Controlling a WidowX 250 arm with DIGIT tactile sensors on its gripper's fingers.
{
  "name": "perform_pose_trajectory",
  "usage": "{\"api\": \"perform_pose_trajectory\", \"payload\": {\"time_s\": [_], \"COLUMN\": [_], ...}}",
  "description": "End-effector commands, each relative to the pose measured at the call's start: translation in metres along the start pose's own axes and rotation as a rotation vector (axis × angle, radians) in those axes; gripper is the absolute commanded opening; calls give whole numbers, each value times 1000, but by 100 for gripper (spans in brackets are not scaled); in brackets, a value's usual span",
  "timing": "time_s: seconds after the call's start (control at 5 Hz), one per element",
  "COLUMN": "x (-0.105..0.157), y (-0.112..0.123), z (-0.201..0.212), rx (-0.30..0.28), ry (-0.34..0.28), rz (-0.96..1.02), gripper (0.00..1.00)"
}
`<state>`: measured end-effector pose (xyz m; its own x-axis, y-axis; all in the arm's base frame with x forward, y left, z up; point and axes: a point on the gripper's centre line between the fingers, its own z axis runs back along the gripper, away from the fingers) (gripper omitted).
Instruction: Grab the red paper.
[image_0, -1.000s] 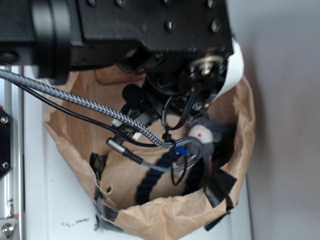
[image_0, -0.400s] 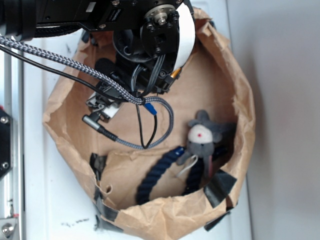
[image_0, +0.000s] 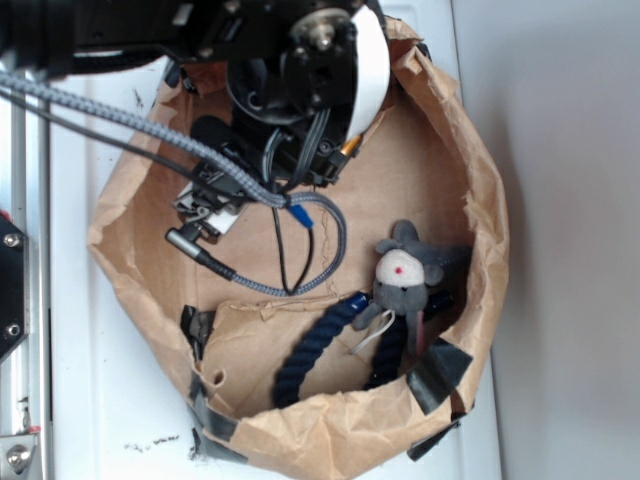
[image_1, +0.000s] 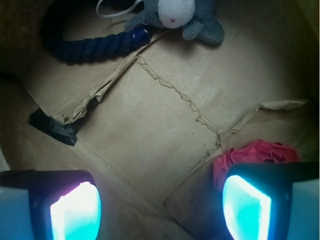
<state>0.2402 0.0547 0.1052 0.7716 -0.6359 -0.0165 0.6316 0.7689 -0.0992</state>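
Note:
The red paper (image_1: 255, 152), a crumpled red wad, lies on the floor of the brown paper bag (image_1: 165, 120) at the lower right of the wrist view, partly behind my right finger (image_1: 247, 207). My gripper (image_1: 160, 207) is open, with only bare bag floor between its glowing pads. In the exterior view the arm (image_0: 300, 90) reaches into the bag's upper part and hides the red paper; the fingers do not show there.
A grey plush mouse (image_0: 405, 275) and a dark blue rope (image_0: 320, 345) lie at the bag's lower right. The bag's crumpled walls (image_0: 480, 200) rise all round, patched with black tape (image_0: 440, 370). Cables (image_0: 290, 250) dangle from the arm. The bag stands on a white table (image_0: 90, 400).
The arm has moved up in the exterior view, off the plush mouse and rope toward the bag's upper part. Over the last half second it barely shifted.

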Motion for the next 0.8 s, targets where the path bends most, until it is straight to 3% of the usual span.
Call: {"api": "perform_pose_trajectory", "payload": {"time_s": [0.0, 0.6], "x": [-3, 4], "y": [36, 67], "z": [5, 9], "rx": [103, 157], "ry": [-34, -26], "rz": [-61, -62], "gripper": [100, 100]}}
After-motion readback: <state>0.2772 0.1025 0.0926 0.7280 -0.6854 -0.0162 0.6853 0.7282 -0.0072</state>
